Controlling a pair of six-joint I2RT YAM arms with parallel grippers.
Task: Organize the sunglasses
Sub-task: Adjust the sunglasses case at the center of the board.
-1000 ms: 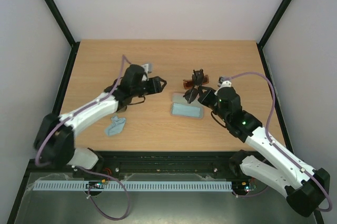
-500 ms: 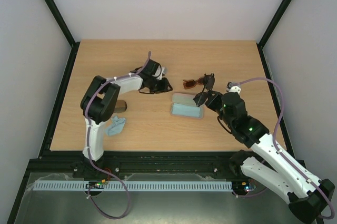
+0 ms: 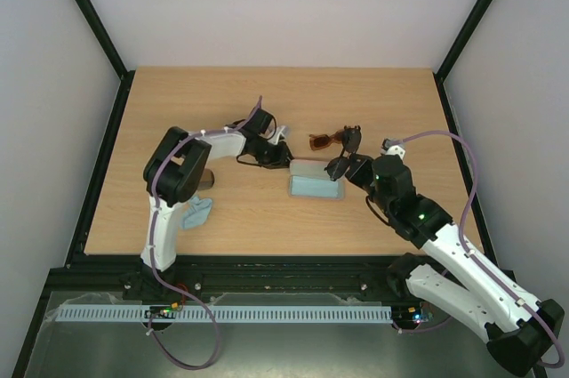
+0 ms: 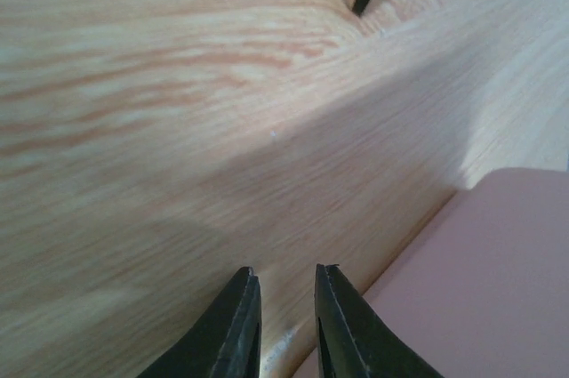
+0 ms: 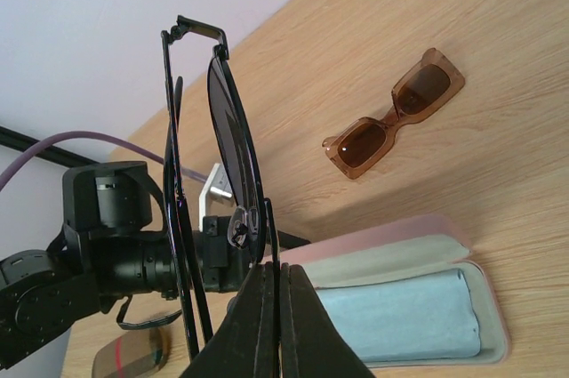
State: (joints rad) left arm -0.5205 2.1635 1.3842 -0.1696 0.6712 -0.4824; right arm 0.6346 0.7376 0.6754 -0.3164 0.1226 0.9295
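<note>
My right gripper [image 3: 345, 164] is shut on the thin black wire aviator sunglasses [image 3: 348, 142] and holds them upright above the open pink case [image 3: 316, 184]. In the right wrist view the closed fingertips [image 5: 267, 285] pinch the aviator frame [image 5: 227, 129] near its bridge. The reddish-brown plastic sunglasses [image 3: 324, 140] lie folded on the table behind the case, and they also show in the right wrist view [image 5: 396, 116]. My left gripper [image 3: 281, 154] is low at the case's left edge. Its jaws [image 4: 283, 320] stand slightly apart with nothing between them.
The pink case [image 5: 404, 316] has a light blue lining, and its pink lid [image 4: 498, 289] fills the left wrist view's lower right. A blue cloth [image 3: 196, 211] lies front left. A brown oblong case [image 3: 206, 179] sits beside the left arm's elbow.
The left arm has swung its gripper rightward up to the pink case's left edge. The right gripper, with the aviators, has shifted slightly right over the case.
</note>
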